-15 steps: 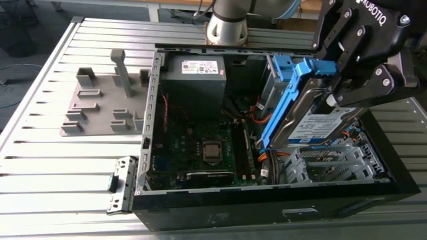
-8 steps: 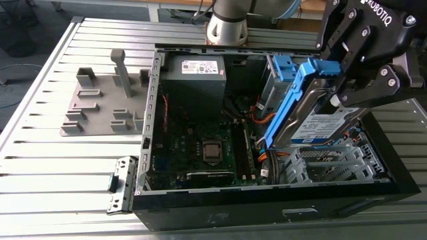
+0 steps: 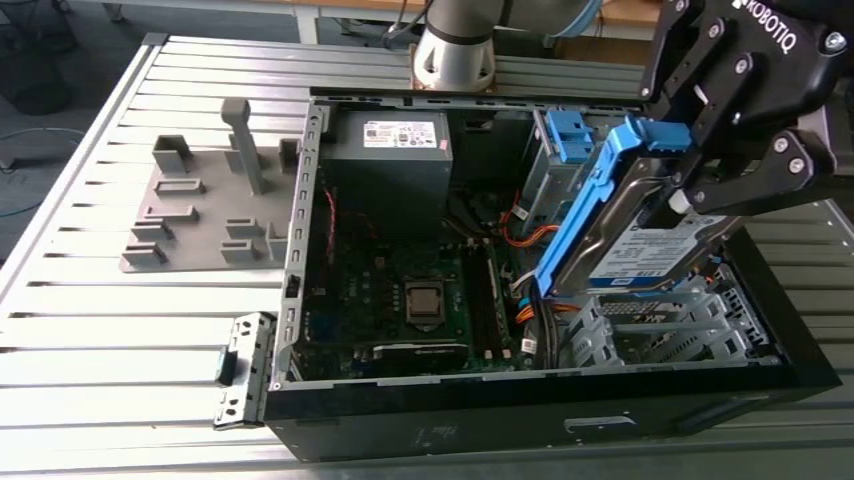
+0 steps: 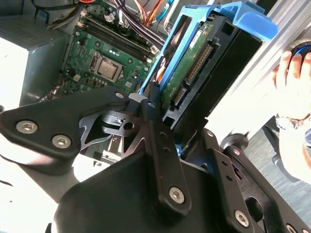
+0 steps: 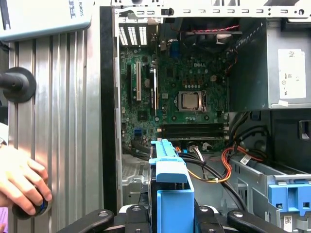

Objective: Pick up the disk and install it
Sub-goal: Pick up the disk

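Slatted metal table, open computer case, above it pincer clamped on tilted disk (blue-framed).

the hand clamps the disk by its broad faces, with the green motherboard behind it.

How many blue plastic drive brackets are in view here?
2. One bracket frames the disk held tilted in the pincer over the open case; the other bracket sits inside the case near the disk's upper end. More may be hidden.

The silver disk wears a white-and-blue label and blue bracket; green motherboard.
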You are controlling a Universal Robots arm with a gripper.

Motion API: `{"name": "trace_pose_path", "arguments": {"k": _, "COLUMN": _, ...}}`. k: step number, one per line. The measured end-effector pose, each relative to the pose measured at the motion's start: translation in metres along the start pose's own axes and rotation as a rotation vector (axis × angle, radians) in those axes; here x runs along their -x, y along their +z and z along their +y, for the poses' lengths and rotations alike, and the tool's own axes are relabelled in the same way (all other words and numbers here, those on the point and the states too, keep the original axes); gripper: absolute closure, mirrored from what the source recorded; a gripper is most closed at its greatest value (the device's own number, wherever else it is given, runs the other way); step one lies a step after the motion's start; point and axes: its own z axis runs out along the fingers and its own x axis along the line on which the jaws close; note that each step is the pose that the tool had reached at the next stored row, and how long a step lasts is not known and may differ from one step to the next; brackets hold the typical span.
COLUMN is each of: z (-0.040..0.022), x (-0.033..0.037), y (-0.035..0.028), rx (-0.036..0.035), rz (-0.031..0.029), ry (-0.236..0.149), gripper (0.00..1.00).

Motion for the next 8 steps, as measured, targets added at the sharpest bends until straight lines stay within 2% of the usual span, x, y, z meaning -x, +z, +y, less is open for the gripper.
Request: {"name": "trace_pose_path", "arguments": {"k": 8, "z": -0.0052, "x": 0.0001, "y": 0.0, "rx": 0.0, "rz": -0.0001, "ry": 0.0, "gripper": 0.64}}
